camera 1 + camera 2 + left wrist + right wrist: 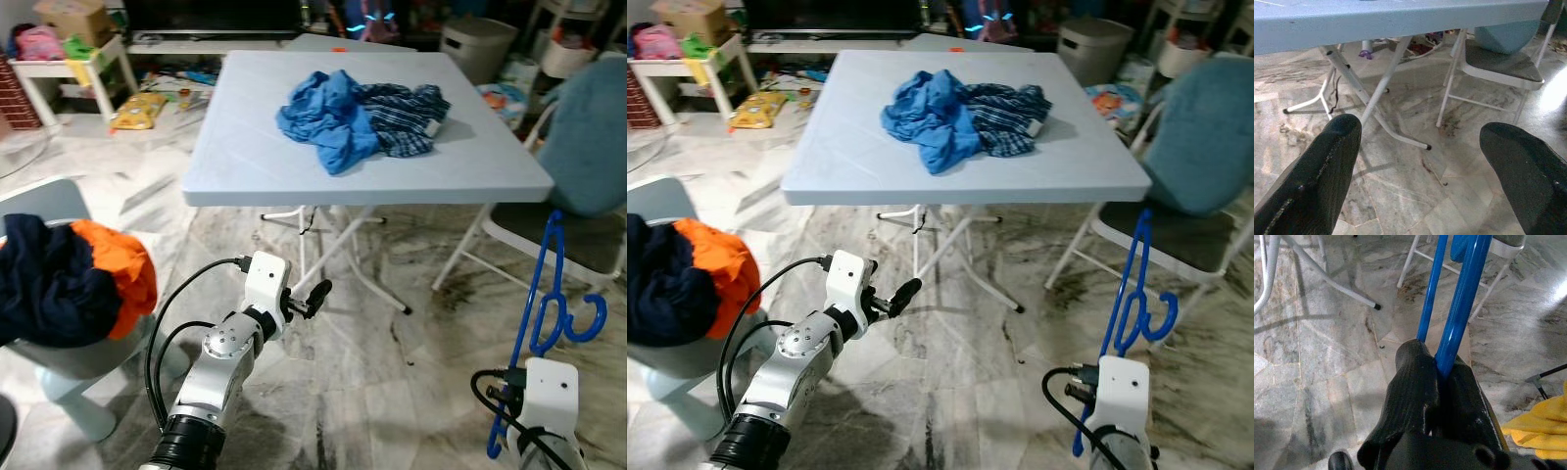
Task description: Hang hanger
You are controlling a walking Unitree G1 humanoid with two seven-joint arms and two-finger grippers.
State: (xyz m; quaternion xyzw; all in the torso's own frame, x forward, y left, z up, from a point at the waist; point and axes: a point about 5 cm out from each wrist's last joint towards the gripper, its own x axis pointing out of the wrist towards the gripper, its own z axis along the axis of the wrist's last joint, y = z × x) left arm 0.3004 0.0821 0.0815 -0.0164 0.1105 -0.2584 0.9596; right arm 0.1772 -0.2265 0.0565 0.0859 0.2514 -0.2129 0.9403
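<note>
The blue plastic clothes hanger stands upright at about four o'clock in the head view, its bar clamped between the black fingers of the right end effector, with its hook beside the grey seat of a white folding chair. The left end effector, fingers spread apart, hovers low at seven o'clock, below the pale blue square tabletop. A crumpled blue shirt and checked cloth lie on it.

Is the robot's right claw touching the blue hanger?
Touching. The right wrist view shows the right claw with its two black fingers pinched shut around the blue hanger, no gap between them.
</note>
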